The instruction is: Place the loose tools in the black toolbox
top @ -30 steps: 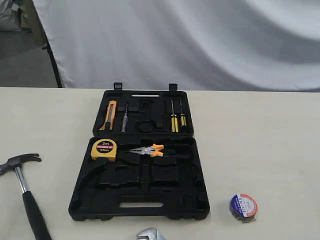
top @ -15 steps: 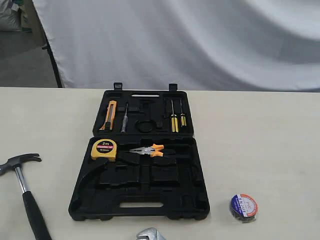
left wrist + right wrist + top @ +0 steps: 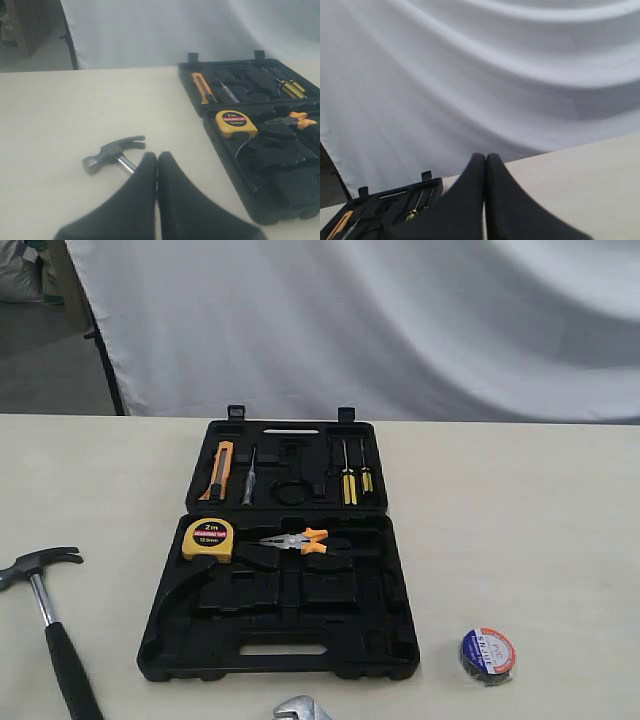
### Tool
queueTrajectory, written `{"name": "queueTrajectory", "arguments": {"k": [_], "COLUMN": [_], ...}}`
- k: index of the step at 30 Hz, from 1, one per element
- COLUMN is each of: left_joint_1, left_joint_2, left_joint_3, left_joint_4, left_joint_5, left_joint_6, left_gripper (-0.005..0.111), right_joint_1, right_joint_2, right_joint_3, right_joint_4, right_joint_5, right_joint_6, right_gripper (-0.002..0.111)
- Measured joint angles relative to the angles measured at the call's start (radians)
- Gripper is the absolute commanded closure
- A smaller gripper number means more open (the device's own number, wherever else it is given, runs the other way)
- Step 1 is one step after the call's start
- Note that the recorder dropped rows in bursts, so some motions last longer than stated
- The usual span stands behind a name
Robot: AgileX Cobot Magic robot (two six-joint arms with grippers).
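Note:
The black toolbox (image 3: 400,632) lies open in the middle of the table. A black-handled claw hammer (image 3: 45,615) rests on the table to its left. Only the silver head of the wrench (image 3: 300,709) shows at the front edge. The small tape roll (image 3: 487,654) sits to the right of the box. Neither arm appears in the exterior view. In the left wrist view my left gripper (image 3: 157,159) is shut and empty, just short of the hammer (image 3: 114,152). My right gripper (image 3: 485,160) is shut and empty, raised above the table with the toolbox lid (image 3: 432,186) beyond it.
Inside the box sit a yellow tape measure (image 3: 207,538) and orange-handled pliers (image 3: 296,540); the lid holds a utility knife (image 3: 219,469) and yellow screwdrivers (image 3: 350,482). A white curtain (image 3: 380,320) hangs behind the beige table (image 3: 520,520).

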Motion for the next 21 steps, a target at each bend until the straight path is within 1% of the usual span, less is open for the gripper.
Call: {"name": "queueTrajectory", "arguments": {"k": [8, 12, 14, 17, 20, 21], "left_joint_1": [0.0, 0.0, 0.0, 0.0, 0.0, 0.0], "left_joint_2": [0.0, 0.0, 0.0, 0.0, 0.0, 0.0], "left_joint_3": [0.0, 0.0, 0.0, 0.0, 0.0, 0.0], "left_joint_4": [0.0, 0.0, 0.0, 0.0, 0.0, 0.0], "left_joint_5": [0.0, 0.0, 0.0, 0.0, 0.0, 0.0], "left_joint_6": [0.0, 0.0, 0.0, 0.0, 0.0, 0.0], "left_gripper": [0.106, 0.106, 0.106, 0.106, 0.106, 0.106], "right_joint_1": [0.0, 0.0, 0.0, 0.011, 0.087, 0.136], "right_joint_2": [0.01, 0.1, 0.168, 0.337, 0.543, 0.644], "right_joint_3": [-0.021, -0.035, -0.041, -0.064, -0.095, -0.109], "right_joint_4": [0.012, 0.012, 0.012, 0.012, 0.012, 0.012], "right_joint_5": [0.041, 0.048, 0.054, 0.059, 0.045, 0.025], "right_joint_6": [-0.008, -0.018, -0.022, -0.024, -0.035, -0.053], "right_gripper": [0.109, 0.109, 0.109, 0.109, 0.108, 0.108]}}
